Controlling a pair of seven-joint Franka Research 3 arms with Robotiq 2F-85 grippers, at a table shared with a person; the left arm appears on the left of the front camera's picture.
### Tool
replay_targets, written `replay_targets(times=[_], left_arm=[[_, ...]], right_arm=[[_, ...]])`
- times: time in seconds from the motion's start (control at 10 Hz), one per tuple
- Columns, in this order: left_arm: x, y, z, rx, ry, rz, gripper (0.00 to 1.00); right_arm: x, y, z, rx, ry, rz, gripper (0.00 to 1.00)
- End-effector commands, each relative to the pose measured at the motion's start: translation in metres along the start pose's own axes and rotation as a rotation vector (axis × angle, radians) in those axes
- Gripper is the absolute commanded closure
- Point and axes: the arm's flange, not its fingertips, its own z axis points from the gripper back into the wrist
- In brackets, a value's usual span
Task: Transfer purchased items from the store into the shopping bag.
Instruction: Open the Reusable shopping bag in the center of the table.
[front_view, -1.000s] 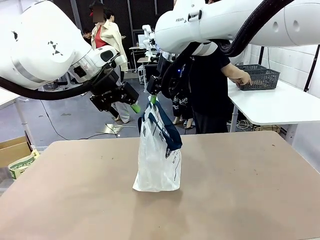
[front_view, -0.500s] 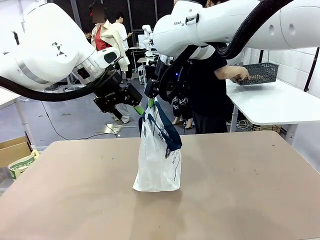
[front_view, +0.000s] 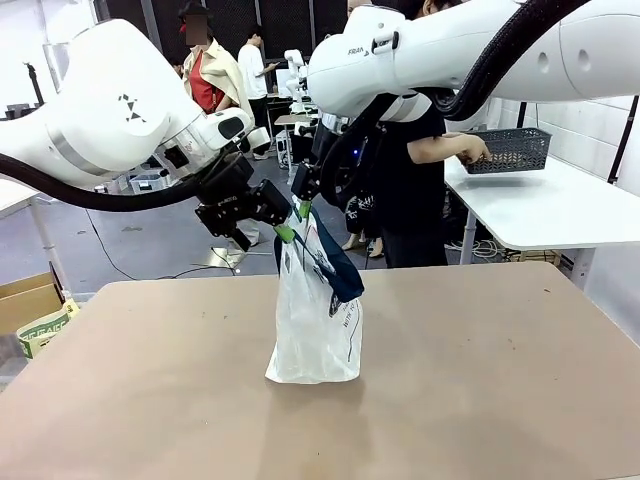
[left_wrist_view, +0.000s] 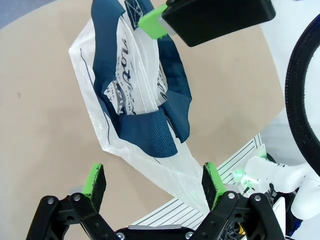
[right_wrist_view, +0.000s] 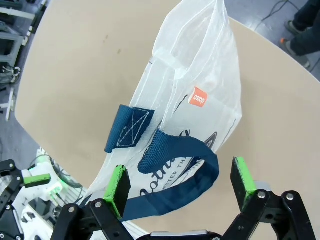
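Observation:
The shopping bag (front_view: 315, 320) stands upright in the middle of the brown table (front_view: 480, 380); it is whitish plastic with navy straps and lettering. My left gripper (front_view: 283, 232) hangs open at the bag's upper left edge. From its wrist the bag's mouth (left_wrist_view: 135, 100) lies between the spread green pads (left_wrist_view: 95, 180). My right gripper (front_view: 303, 207) hovers open just above the top of the bag. Its wrist view has the navy strap (right_wrist_view: 175, 150) and the bag (right_wrist_view: 200, 85) between its wide-apart pads (right_wrist_view: 242, 180). The purchased items are out of view.
A person in black stands across the table, one hand on a dark grey lattice basket (front_view: 510, 150) on the white side table (front_view: 540, 215). A cardboard box (front_view: 28, 300) sits off the table's left edge. Other people stand farther back.
My left gripper has moved right and slightly down, closing in on the bag's top. The right gripper has hardly shifted. The person's hand has nudged the basket a little leftward.

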Motion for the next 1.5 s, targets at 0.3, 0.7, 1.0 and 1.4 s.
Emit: replay_targets(times=[0.3, 0.7, 1.0, 1.4], left_arm=[[-0.001, 0.005, -0.006, -0.004, 0.028, 0.003, 0.00], [-0.005, 0.008, -0.014, 0.005, 0.046, 0.021, 0.00], [-0.005, 0.010, -0.017, 0.011, 0.045, 0.028, 0.00], [-0.006, 0.013, -0.021, 0.025, 0.054, 0.043, 0.00]], right_arm=[[-0.005, 0.003, 0.021, -0.007, -0.063, -0.001, 0.00], [-0.003, 0.015, 0.013, 0.029, -0.061, 0.024, 0.00], [-0.009, 0.016, -0.005, 0.009, 0.009, 0.038, 0.00], [-0.028, 0.012, -0.024, -0.030, 0.109, 0.037, 0.00]])
